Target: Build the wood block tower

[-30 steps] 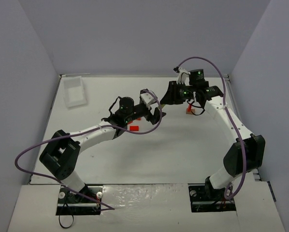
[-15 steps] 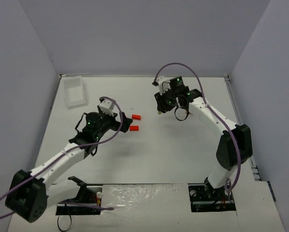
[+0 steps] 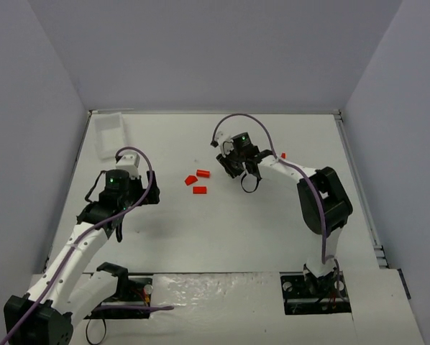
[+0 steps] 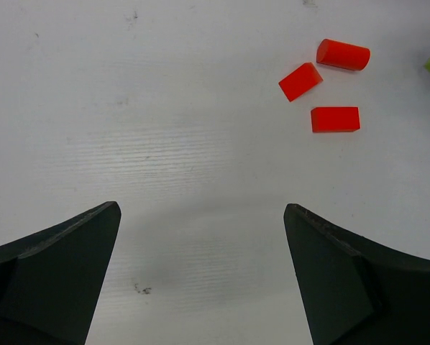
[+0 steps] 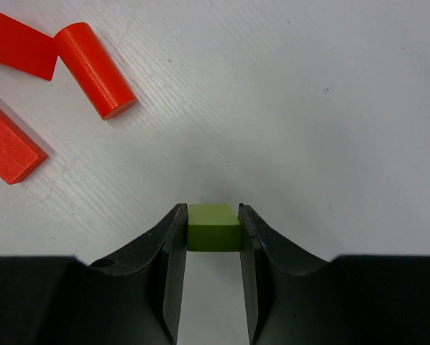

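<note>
Nearest, on the left, the left hand (image 4: pixel 202 212) hangs spread wide and empty over the bare white surface (image 3: pixel 236 230). Further in, the right hand (image 5: pixel 212 210) is pinched on the yellow-green stick (image 5: pixel 213 228), just right of the red cylinder (image 3: pixel 203 173), near red brick (image 3: pixel 199 190) and left red brick (image 3: pixel 191 180), which lie loose. No tower stands yet, so this looks like gathering pieces, and the next move likely calls for a gentle, square placement; a clear tray (image 3: pixel 111 135) sits in the far left corner, with grey walls around.

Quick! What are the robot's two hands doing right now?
Left gripper: open, holding nothing.
Right gripper: shut on the yellow-green block.
</note>
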Robot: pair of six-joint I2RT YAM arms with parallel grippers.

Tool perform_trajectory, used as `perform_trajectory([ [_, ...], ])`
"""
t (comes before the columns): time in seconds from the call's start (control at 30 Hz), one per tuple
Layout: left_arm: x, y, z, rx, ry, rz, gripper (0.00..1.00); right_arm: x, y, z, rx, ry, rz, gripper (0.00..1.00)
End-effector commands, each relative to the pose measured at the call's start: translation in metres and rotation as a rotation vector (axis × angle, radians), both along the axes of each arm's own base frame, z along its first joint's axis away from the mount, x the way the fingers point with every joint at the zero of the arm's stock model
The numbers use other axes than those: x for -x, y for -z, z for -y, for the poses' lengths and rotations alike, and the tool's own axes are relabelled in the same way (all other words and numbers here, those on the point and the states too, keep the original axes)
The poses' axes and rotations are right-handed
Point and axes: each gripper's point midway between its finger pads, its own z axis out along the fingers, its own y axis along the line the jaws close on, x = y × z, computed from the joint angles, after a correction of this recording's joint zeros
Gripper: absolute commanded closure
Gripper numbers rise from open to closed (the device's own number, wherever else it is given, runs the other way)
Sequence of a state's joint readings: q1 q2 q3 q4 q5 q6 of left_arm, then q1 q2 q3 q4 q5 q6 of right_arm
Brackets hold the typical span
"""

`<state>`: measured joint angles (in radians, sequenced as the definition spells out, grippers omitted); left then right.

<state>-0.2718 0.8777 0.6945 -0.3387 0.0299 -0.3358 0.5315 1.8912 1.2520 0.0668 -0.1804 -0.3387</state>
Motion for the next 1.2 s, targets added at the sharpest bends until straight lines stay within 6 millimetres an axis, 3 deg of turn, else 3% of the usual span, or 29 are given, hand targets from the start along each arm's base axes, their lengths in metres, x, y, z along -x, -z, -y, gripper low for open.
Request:
perform_trajectory([
  [0.0,-0.010,-0.016,-0.003,-0.007,-0.016,0.064,0.03,-0.015,-0.007,-0.014,-0.079,0.016,0.085,1.00],
  [0.23,-0.014,-0.014,-0.002,-0.010,-0.014,0.063,0.03,-0.009,0.004,-0.012,-0.098,0.032,0.076,0.97],
  [0.4,-0.015,-0.013,-0.002,-0.012,-0.012,0.065,0.03,-0.005,0.005,-0.011,-0.098,0.030,0.075,0.85],
  [0.57,-0.016,-0.015,-0.002,-0.013,-0.011,0.071,0.03,-0.005,0.002,-0.011,-0.105,0.027,0.075,0.61],
  [0.73,-0.016,-0.015,-0.002,-0.013,-0.010,0.073,0.03,-0.004,-0.002,-0.010,-0.113,0.038,0.077,0.45],
  [0.93,-0.016,-0.014,-0.002,-0.012,-0.008,0.072,0.03,-0.014,-0.040,-0.007,-0.177,0.140,0.131,0.29],
  [1.07,-0.016,-0.014,-0.001,-0.010,-0.007,0.071,0.03,-0.029,-0.085,0.007,-0.281,0.378,0.179,0.21],
  [1.17,-0.016,-0.014,-0.002,-0.010,-0.008,0.070,0.03,-0.031,-0.095,0.022,-0.304,0.571,0.152,0.18],
])
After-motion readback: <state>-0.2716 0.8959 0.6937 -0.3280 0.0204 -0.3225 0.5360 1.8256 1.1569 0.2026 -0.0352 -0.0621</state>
